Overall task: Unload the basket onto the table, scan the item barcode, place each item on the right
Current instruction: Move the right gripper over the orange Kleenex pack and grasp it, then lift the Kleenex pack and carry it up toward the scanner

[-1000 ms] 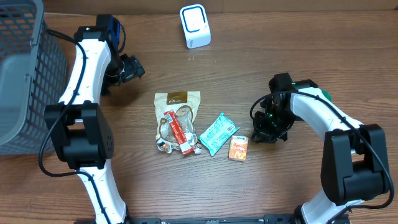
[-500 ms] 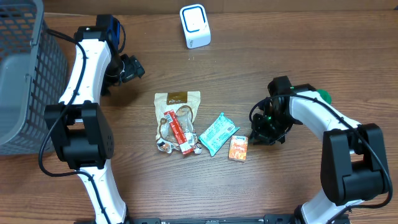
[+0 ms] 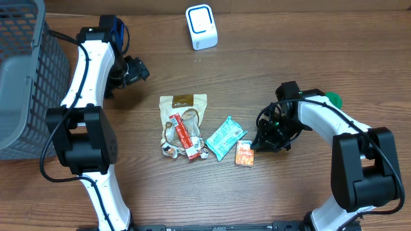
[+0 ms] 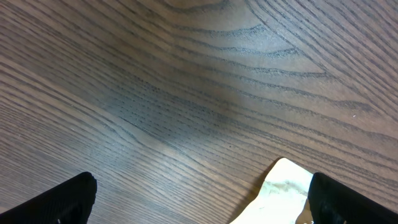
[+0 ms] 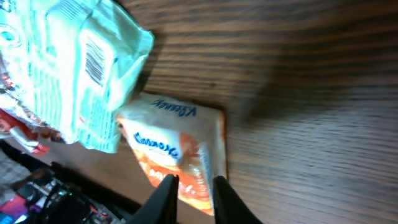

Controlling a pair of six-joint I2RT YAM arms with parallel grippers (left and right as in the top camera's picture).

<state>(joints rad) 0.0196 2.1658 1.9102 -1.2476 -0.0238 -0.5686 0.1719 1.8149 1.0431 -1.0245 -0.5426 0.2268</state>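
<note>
A small orange packet (image 3: 244, 154) lies flat on the table, right of a teal packet (image 3: 225, 136). My right gripper (image 3: 258, 145) sits at the orange packet's right edge. In the right wrist view the orange packet (image 5: 177, 140) shows behind the right gripper (image 5: 194, 186), whose black fingers (image 5: 166, 196) stand a narrow gap apart, open, holding nothing. The teal packet (image 5: 81, 68) shows a barcode on its upper face. The white scanner (image 3: 201, 27) stands at the back. My left gripper (image 3: 138, 69) hangs wide open far to the left, the left gripper (image 4: 205, 199) over bare wood.
A beige pouch (image 3: 183, 109) with a red stick pack (image 3: 182, 133) on it lies left of the teal packet; the pouch's corner (image 4: 283, 186) shows in the left wrist view. A grey mesh basket (image 3: 26, 77) fills the left edge. A green object (image 3: 332, 99) sits behind the right arm.
My right gripper has slid left to the orange packet's edge and its fingers have parted a little. The left arm has not moved.
</note>
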